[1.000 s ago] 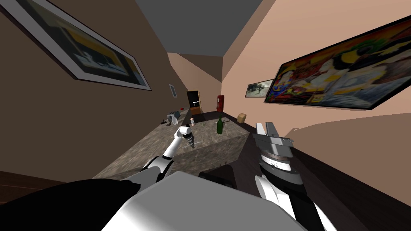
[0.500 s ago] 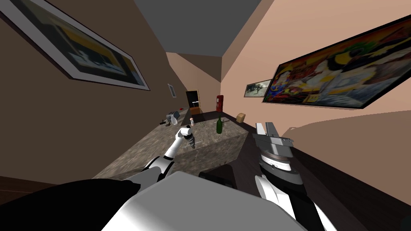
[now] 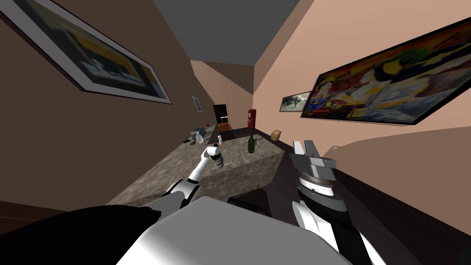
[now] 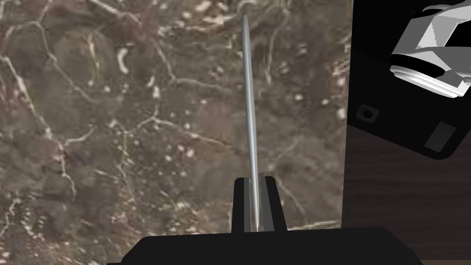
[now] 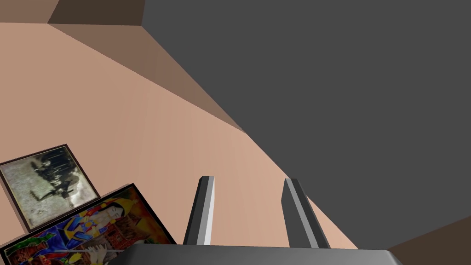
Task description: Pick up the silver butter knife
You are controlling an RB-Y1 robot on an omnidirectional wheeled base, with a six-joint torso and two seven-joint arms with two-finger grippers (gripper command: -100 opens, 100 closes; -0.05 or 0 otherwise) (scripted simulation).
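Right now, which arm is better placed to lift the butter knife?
Left. The left gripper is shut on the butter knife at the marbled counter; the right gripper stands open, away from the counter.

Head rolled, distant; left wrist close over counter (image 4: 115, 115), seemingly shared.

Thin silver butter knife (image 4: 249, 115) edge-on, gripped between fingers (image 4: 270, 202)
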